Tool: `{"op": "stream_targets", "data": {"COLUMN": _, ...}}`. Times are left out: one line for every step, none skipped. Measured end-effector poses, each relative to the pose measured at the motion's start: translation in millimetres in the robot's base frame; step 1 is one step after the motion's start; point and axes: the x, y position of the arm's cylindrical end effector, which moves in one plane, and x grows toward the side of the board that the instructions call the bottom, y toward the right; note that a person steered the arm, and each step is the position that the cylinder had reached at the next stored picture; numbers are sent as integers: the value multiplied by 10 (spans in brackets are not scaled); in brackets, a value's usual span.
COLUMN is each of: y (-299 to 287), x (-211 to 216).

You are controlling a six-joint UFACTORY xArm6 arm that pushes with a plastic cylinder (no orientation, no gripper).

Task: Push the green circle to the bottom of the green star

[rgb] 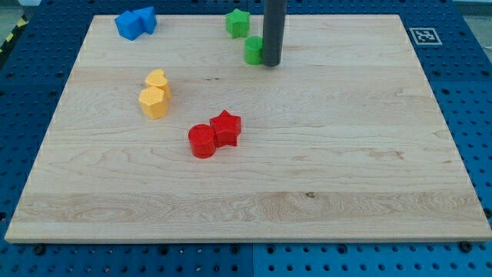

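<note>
Camera view: my tip [271, 65] stands on the tabletop [323, 177] near the view's top, touching the green circle [253, 50] from its 3 o'clock side. That placing suits a shove toward 9 o'clock, I judge, since the rod can only slide things along the wood. There is no pincer on this arm, so nothing is clamped and no open or closed state can be told; contact is by the rod's side and end alone.

The green circle lies just beside the green star [237, 23], at about the star's 5 o'clock. It looks close to its goal already, only a little off to the right of straight below, so I judge the job nearly done, with a slight nudge left remaining.

Elsewhere, two blue blocks [135, 21] sit touching at the board's 11 o'clock corner; their shapes are hard to make out. Two yellow blocks [155, 92] sit one against the other toward 9 o'clock. A red circle [202, 141] and red star [226, 127] touch near the middle. All are well apart from the tip, so none should be disturbed by a short push.
</note>
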Motion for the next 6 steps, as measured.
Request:
{"op": "stream_targets", "data": {"y": -54, "x": 58}}
{"op": "stream_targets", "data": {"y": -224, "x": 58}}
{"op": "stream_targets", "data": {"y": -339, "x": 43}}
{"op": "stream_targets", "data": {"y": -344, "x": -103}}
{"op": "stream_targets", "data": {"y": -344, "x": -249}}
{"op": "stream_targets", "data": {"y": -344, "x": -292}}
